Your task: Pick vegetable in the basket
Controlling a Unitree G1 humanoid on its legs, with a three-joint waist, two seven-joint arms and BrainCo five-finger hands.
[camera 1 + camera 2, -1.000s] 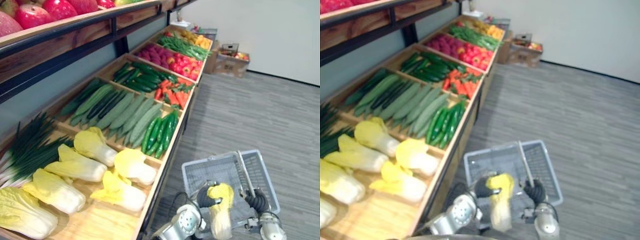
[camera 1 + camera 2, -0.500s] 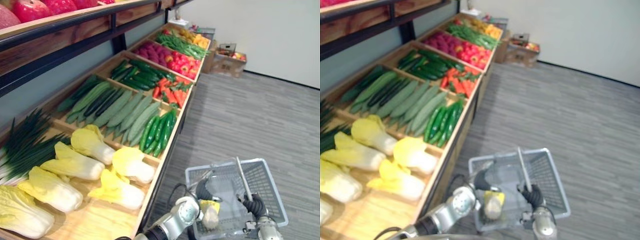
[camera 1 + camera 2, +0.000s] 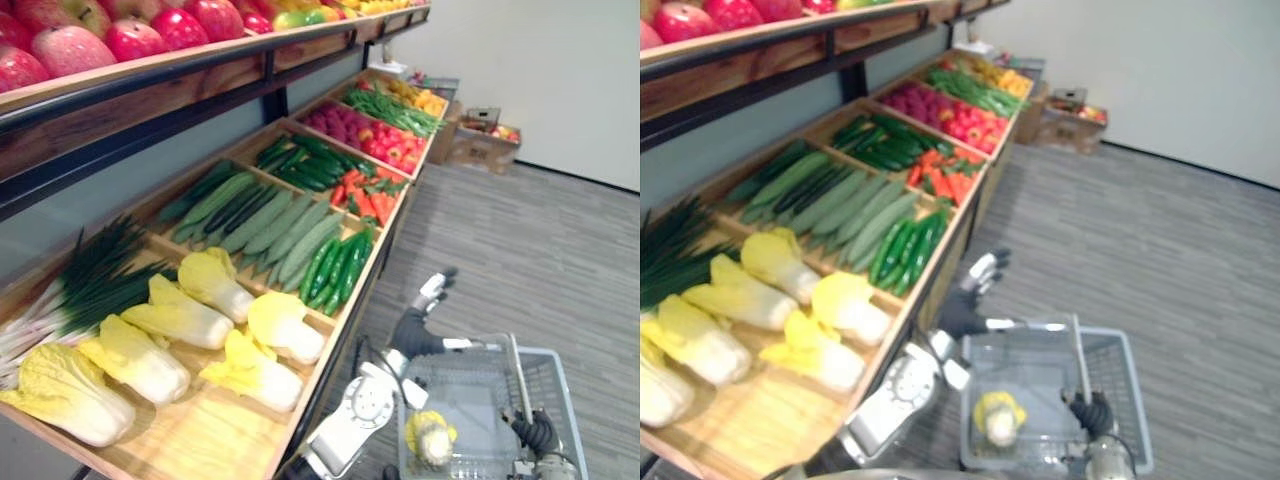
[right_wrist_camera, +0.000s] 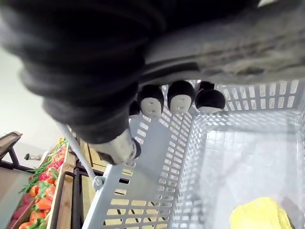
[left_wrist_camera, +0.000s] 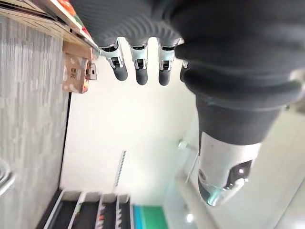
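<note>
lying in basket [image 3: 470, 365] — cabbage [image 3: 432, 438], left hand [image 3: 432, 292] above rim

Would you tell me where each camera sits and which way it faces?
Left eye view: on the head, looking down at the vegetable shelf and basket; left hand open, right hand on the handle.
Right eye view: beside it, same scene, same hands.
Left wrist view: along the left hand's straight fingers toward the far wall.
Right wrist view: past fingers curled round the handle, into the basket.
Shared: eye views and right wrist view show the cabbage.
</note>
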